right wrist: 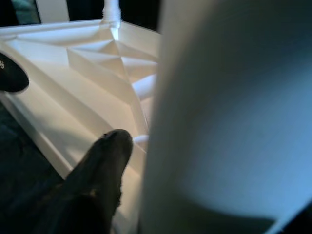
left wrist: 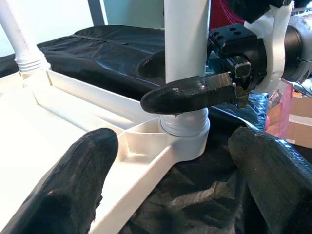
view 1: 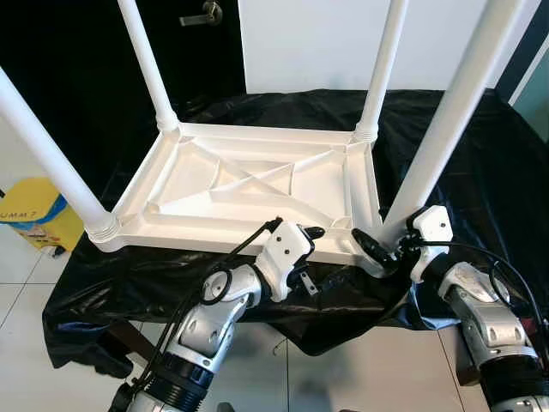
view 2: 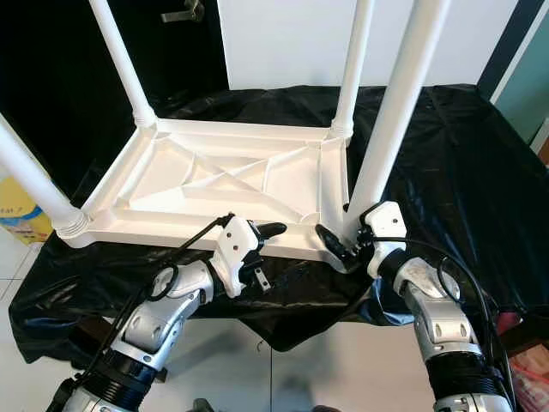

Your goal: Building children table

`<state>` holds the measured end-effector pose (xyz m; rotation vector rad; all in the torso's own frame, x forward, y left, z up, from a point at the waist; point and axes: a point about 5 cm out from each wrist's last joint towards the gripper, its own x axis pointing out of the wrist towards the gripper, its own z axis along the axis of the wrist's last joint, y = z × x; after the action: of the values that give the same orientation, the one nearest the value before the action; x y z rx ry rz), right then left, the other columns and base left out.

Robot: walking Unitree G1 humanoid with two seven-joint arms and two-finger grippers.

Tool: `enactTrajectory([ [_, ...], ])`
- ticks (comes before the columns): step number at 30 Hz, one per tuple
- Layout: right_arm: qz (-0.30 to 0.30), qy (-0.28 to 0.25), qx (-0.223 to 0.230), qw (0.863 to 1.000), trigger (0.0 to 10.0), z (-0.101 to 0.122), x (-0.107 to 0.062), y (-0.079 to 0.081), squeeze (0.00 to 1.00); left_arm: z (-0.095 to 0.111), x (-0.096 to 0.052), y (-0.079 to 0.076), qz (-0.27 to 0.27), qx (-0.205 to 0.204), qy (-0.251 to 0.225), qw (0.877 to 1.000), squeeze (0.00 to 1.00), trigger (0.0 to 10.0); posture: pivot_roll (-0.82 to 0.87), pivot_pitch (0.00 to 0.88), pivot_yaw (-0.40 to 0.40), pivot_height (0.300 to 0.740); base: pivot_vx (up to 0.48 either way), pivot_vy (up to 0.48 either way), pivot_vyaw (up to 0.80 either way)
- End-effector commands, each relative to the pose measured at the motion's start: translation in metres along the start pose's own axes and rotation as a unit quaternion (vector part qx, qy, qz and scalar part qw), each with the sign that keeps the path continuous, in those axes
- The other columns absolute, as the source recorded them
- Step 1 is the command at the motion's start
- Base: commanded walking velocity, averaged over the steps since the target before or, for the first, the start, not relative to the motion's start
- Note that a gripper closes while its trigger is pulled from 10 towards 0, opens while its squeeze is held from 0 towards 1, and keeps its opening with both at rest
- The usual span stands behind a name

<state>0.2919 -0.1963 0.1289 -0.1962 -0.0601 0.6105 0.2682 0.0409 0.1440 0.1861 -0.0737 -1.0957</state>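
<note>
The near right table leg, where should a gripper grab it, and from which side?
Probably low on the near right leg, just above its threaded collar, coming from the robot's side. The leg is a smooth round tube standing up from the upturned tabletop, and the right gripper is there already.

The room is looking bright, and light is shining off the white table (view 1: 257, 184). The black cloth (view 1: 480, 163) is gleaming in spots. The head pictures are looking sharp. The right wrist picture is looking dim and blurry, with the near leg (right wrist: 229, 117) out of focus.
</note>
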Motion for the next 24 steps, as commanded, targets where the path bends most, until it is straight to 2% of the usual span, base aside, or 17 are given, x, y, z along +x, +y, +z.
enactTrajectory([
  [1,0.026,0.015,0.002,1.000,0.0,-0.007,0.002,0.006,0.00,0.001,0.000,0.002,0.015,0.007,0.004,1.000,0.00,10.0,-0.12,0.008,0.011,0.740,0.000,0.000,0.00],
  [11,0.029,0.037,0.011,0.999,0.0,-0.018,-0.003,0.004,0.00,0.001,0.000,0.002,0.014,0.009,0.004,1.000,0.00,10.0,-0.12,0.000,0.012,0.740,0.000,0.000,0.00],
  [12,0.021,0.036,0.014,0.999,10.0,-0.018,-0.003,0.003,0.00,0.001,0.000,0.002,0.014,0.009,0.004,1.000,0.00,10.0,-0.12,0.000,0.011,0.740,0.000,0.000,0.00],
  [18,-0.026,0.030,0.012,0.999,10.0,-0.018,-0.002,0.002,0.00,0.002,0.002,0.004,0.015,0.008,0.000,1.000,0.00,10.0,-0.13,0.015,0.008,0.740,0.000,0.000,0.00],
  [24,-0.133,0.039,0.005,0.990,10.0,-0.023,0.000,0.009,0.00,0.000,0.003,0.002,0.015,0.005,0.001,1.000,0.00,10.0,-0.13,0.013,0.000,0.740,0.000,0.000,0.00],
])
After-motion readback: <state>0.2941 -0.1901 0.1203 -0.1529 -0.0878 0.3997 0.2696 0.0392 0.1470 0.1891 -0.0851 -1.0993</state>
